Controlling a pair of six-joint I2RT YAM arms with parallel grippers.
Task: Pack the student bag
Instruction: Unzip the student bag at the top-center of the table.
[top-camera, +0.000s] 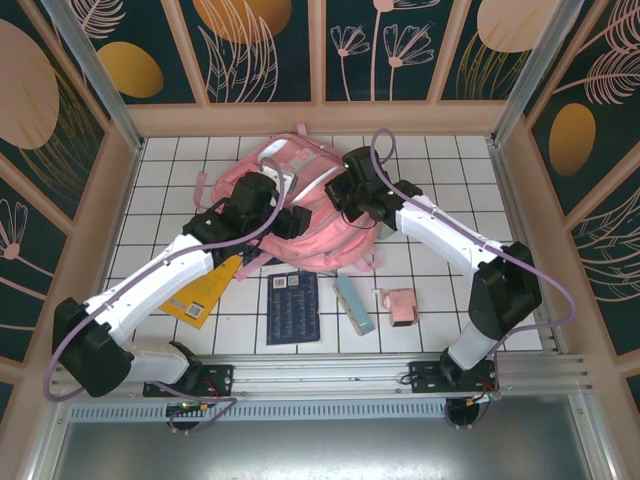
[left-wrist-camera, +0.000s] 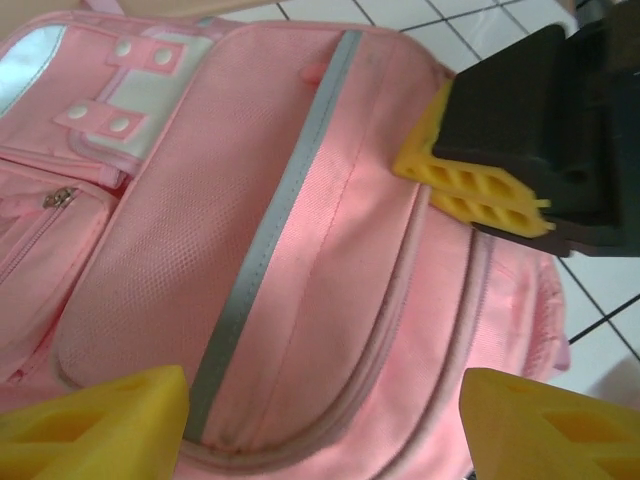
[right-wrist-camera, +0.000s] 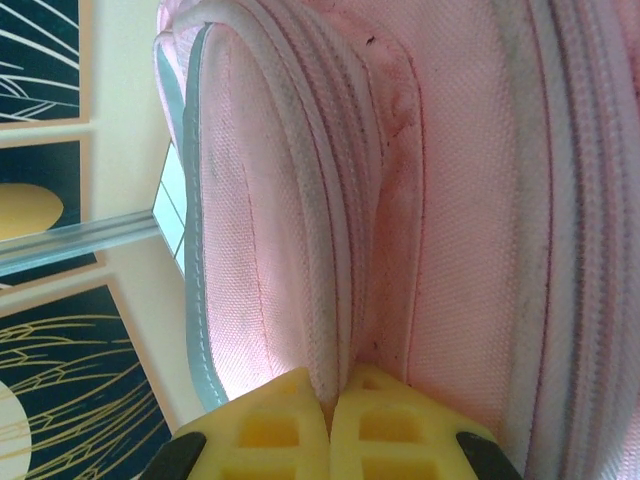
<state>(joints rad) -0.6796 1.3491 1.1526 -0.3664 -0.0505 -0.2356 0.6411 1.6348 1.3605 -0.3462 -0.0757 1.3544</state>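
Top external view has the student bag (top-camera: 318, 242) lying flat at the far middle of the white tiled table (top-camera: 450, 170), with both arms reaching over it. Near the front edge lie a yellow book (top-camera: 205, 292), a dark blue notebook (top-camera: 293, 308), a pale blue case (top-camera: 355, 305) and a small pink box (top-camera: 402, 307), none of them packed yet. The right gripper (right-wrist-camera: 330, 412) has its fingers pressed together on a ridge of the bag's fabric beside a zipper seam. The left gripper (left-wrist-camera: 320, 425) hovers above the front panel with fingers wide apart, holding nothing. I judge that the step in hand is opening the bag. Next, the left gripper must find a zipper pull, such as the one in sight on the front pocket, and close on it while the right one holds the fabric tight.
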